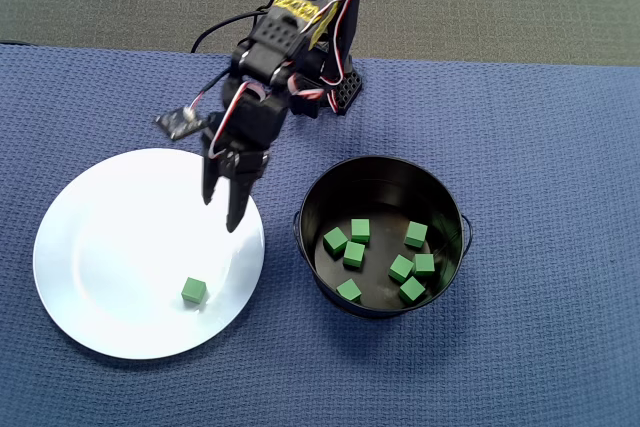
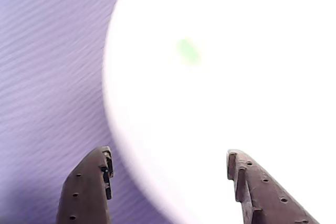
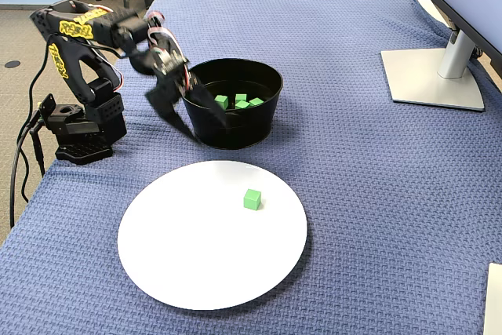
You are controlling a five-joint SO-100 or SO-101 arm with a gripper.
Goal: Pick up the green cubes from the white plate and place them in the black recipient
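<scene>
one green cube [image 1: 194, 291] left on the white plate [image 1: 100, 247], other eight sit in the black pot [image 1: 310, 209], and my gripper [image 1: 222, 209] hangs part open and empty over the plate, so i'd straddle the cube squarely before closing.

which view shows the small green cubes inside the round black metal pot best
The overhead view: it looks straight into the black pot, showing eight green cubes apart. The fixed view shows only four past the rim; the wrist view shows none of them.
</scene>
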